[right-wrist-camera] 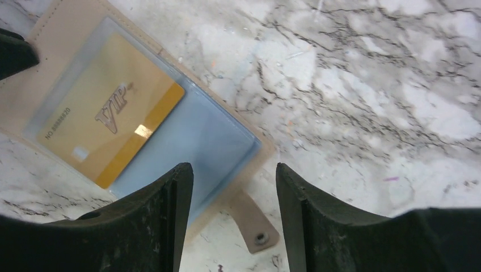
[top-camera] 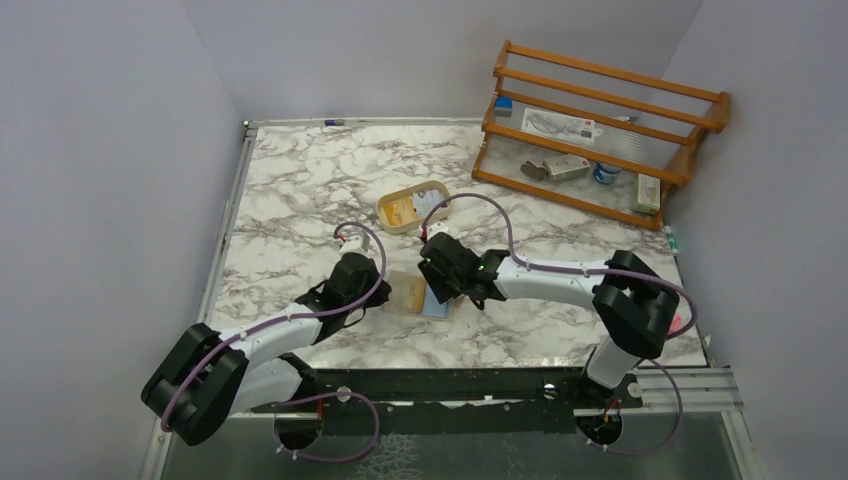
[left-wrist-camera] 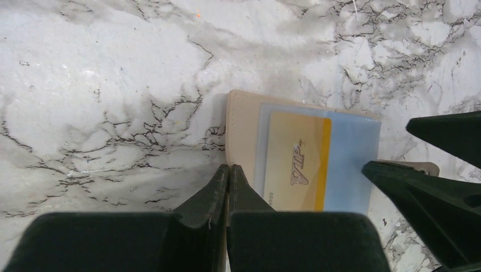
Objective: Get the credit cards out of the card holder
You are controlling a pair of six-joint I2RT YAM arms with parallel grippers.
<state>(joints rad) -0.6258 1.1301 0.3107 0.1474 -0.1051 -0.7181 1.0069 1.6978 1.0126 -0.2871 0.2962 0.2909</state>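
Observation:
The tan card holder (top-camera: 408,290) lies open and flat on the marble table between my two grippers. A gold VIP card (left-wrist-camera: 295,164) sits in its clear pocket, overlapping a light blue card (left-wrist-camera: 353,164). My left gripper (left-wrist-camera: 228,170) is shut on the holder's left edge, with a thin tan strip showing between the fingers. My right gripper (right-wrist-camera: 233,173) is open just above the holder's right edge, with the closing tab (right-wrist-camera: 255,226) between its fingers and the blue card (right-wrist-camera: 193,141) beside its left finger. The gold card (right-wrist-camera: 108,113) also shows in the right wrist view.
An oval beige tray (top-camera: 385,212) holding a few flat items stands behind the holder. A wooden rack (top-camera: 600,130) with small boxes stands at the back right. Walls close in the table at the left, back and right.

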